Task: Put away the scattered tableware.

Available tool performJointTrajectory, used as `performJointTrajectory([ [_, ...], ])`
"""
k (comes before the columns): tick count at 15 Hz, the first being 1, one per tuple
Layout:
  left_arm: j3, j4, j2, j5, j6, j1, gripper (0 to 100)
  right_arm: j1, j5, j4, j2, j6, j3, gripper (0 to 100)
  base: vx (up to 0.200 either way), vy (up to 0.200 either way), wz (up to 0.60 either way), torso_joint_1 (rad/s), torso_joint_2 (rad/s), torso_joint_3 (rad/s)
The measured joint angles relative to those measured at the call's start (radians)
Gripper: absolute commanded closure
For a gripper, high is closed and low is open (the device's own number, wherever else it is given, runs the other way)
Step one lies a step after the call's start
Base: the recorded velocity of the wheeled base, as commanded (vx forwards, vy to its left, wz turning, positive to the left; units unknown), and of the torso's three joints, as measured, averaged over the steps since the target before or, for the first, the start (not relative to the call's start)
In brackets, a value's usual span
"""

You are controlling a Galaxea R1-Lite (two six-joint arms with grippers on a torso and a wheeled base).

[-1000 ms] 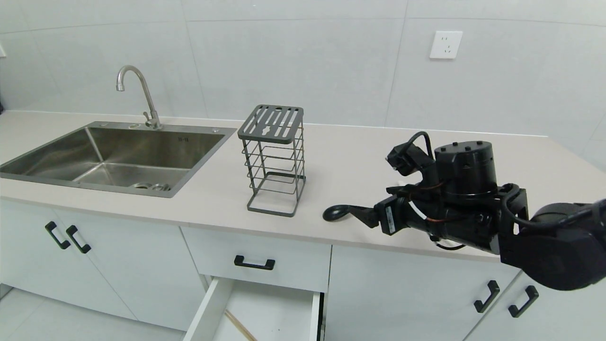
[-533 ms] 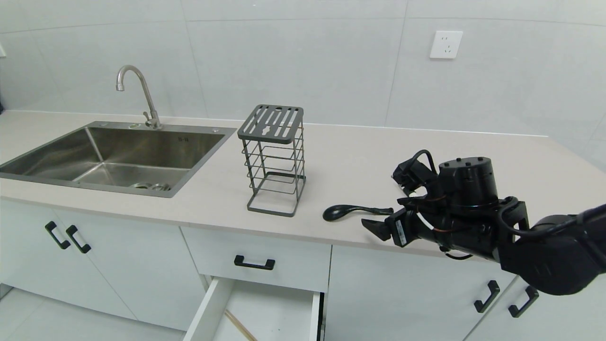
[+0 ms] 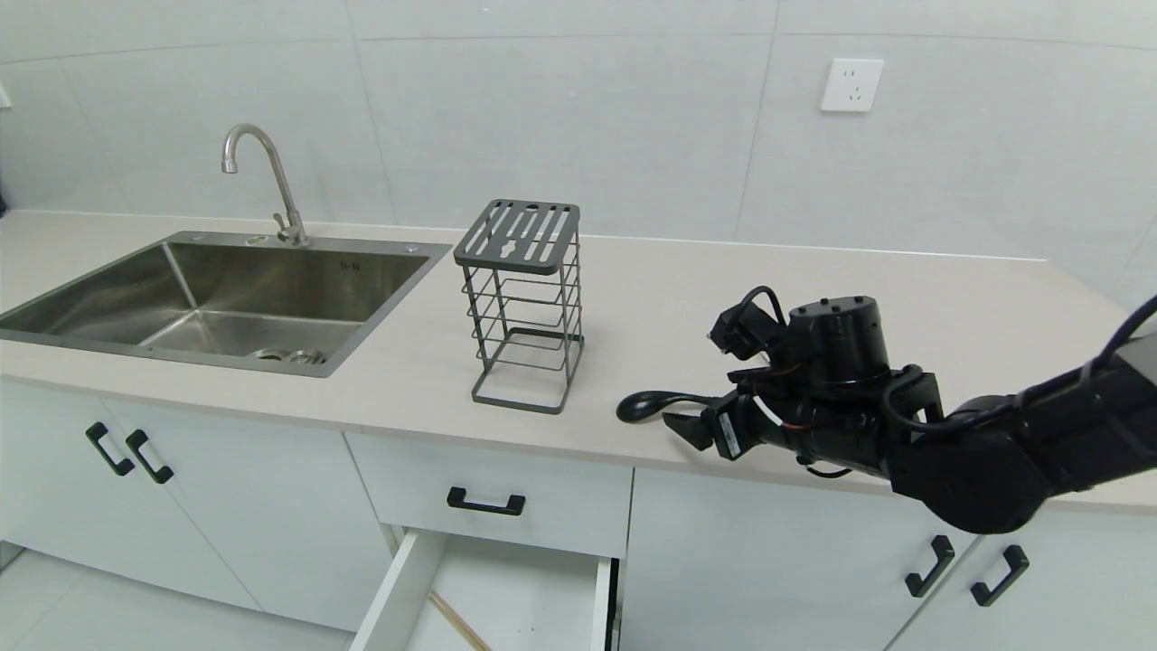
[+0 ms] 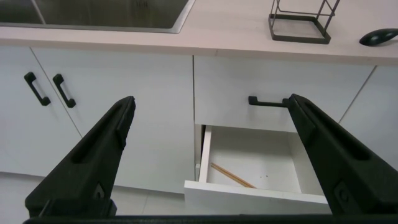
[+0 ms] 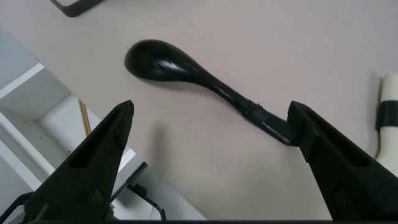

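Near the front edge of the surface, right of the wire rack, the black spoon lies flat. Its bowl points toward the rack and its handle toward the right gripper. The spoon has not shifted over the last second, but the gripper has. It first sat over the handle, then drew back toward the robot and lower, baring the whole handle. It has now come forward again to the handle's end. I read this as a realignment for the pick, so no grasp is made yet and the spoon is still to be lifted.

From the right wrist, the fingers stand wide apart with the spoon lying between them, and they hold nothing. The handle's tip runs up to one finger, though I cannot tell whether they touch.

Below the surface, the drawer stands open with chopsticks inside, likely where the spoon belongs. The left gripper hangs in front of that drawer, fingers spread wide and empty.
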Motion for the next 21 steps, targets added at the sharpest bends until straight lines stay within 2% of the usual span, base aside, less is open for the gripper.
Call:
performJointTrajectory([
  [10,0.000,0.000,0.000,0.000,0.000,0.000,0,-0.042,0.060,0.003,0.093,-0.046,-0.051,0,0.000,0.000,0.00,0.000,0.00,0.000],
  [21,0.000,0.000,0.000,0.000,0.000,0.000,0,-0.038,0.067,0.005,0.183,-0.038,-0.142,0,0.000,0.000,0.00,0.000,0.00,0.000],
])
